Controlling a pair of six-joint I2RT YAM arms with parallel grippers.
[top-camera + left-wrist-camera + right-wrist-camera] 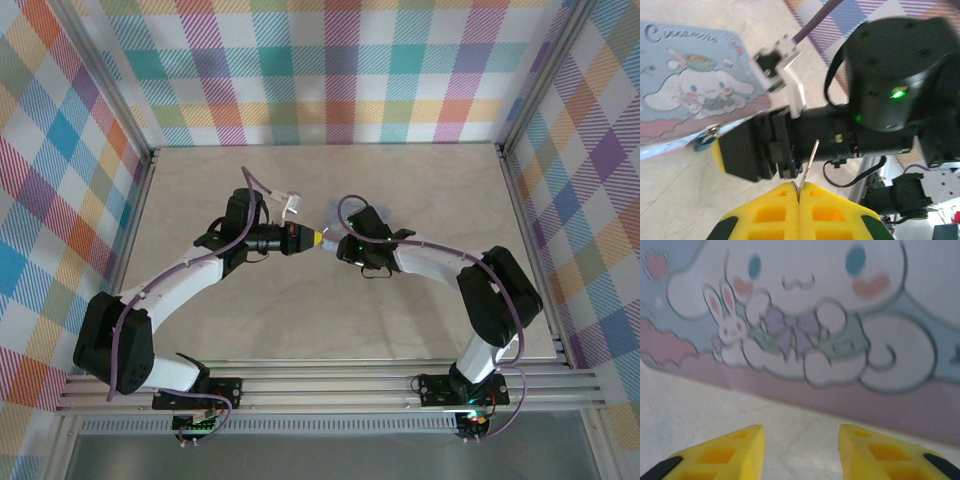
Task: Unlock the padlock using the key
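1. Left gripper (799,194): its two yellow fingers are pressed tight together, and they pinch a thin silver key (811,157). The key sticks out past the tips at a small slant.
2. Right gripper (801,442): its yellow fingers (730,452) are apart. Bare table (400,190) shows in the gap between them, and they grip nothing.
3. In the top view the two grippers meet tip to tip near the middle of the table.
4. A pale blue tin (805,315) sits just ahead of the right gripper. It has a white cartoon dog, a little bunny and pink clouds printed on it.
5. The tin shows its printed side. You cannot tell what is inside it.
6. The padlock (702,144) is a tiny blue-teal thing. In the left wrist view it sits at the bottom edge of the tin, close to a corner, with a small yellowish bit just above it.
7. The padlock is right beside the black front of the right gripper. It is well off to one side of the key tip, and the key does not touch it.
8. The right arm's big black wrist (890,75) is behind the key, with a small green light (898,93) glowing on it.
9. A purple cable (810,25) runs to a white plug (785,75) on that arm.
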